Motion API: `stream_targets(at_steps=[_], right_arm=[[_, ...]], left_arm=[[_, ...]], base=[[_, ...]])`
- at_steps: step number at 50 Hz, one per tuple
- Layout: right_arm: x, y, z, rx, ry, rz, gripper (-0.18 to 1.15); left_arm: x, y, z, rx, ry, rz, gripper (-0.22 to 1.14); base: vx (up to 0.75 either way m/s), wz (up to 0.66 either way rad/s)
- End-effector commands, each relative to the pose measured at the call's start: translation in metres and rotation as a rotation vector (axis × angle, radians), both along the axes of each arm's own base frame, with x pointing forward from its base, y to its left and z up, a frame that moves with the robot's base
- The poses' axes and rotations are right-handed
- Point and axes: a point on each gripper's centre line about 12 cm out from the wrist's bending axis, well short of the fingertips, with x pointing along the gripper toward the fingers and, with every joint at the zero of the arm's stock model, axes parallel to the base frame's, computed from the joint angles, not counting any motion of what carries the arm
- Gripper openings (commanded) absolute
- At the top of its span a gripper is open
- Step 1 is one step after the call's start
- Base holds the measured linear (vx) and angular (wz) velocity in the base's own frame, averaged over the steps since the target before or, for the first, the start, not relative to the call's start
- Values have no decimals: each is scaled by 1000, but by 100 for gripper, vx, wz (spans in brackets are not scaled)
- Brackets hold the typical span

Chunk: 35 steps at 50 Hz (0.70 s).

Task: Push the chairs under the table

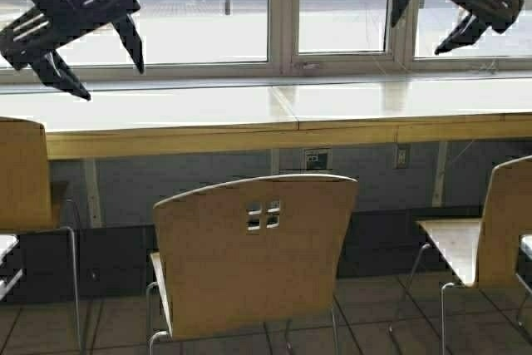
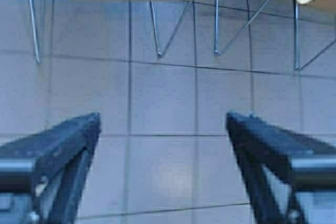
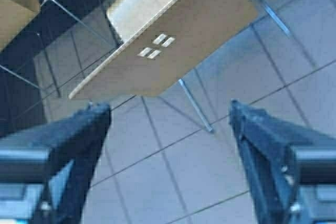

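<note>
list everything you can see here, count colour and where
chairs: three, tan plywood with chrome legs; one centre facing the table, pulled out; one at each side edge, partly cut off
table: one, pale glossy top with yellowish wood front edge, running along under the windows
windows: a row with pale frames, behind the table, street outside
wall outlets: two, under the table
floor: grey tiles
left gripper: black, open, raised at upper left
right gripper: black, open, raised at upper right

Left gripper (image 1: 100, 68) is raised high at the robot's left, fingers spread wide, holding nothing. Right gripper (image 1: 424, 18) is raised high at the robot's right, fingers likewise parted and empty. Both wrist views show the jaws apart, angled downward.
</note>
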Motion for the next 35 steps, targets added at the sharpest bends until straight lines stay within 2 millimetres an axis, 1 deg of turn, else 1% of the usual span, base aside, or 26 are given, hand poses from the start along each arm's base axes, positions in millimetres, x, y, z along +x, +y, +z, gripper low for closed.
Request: stream_targets(at_steps=[1,6,12,17,19,25,30,35], right_arm=[[10,6,0,75,38,-30,99],[16,8,-9,82,67,-38,99],[35,14,-16,132,98,-68,99],[41,17,-23,169,126,-91,99],[43,18,-29,169,140,-95,99],[55,25,-40,181,171,-95,99],[56,28,-57,206,236,-107,99],[54,32,-75,234,300,-125,99]], left_arm=[[15,-7,-6,-160,69,157,101],[24,-12,-21,-221,142,232,101],[38,-18,-38,-248,203,284,101],[45,-24,-52,-289,258,342,101],[49,-26,-59,-316,286,381,101],[52,-28,-75,-354,338,457,101],[51,-33,-91,-366,392,495,101],[45,-38,-106,-377,449,532,101]], base=[[28,2],[26,3],[24,3],[21,1],[21,2],[24,2],[25,-1],[24,-6]])
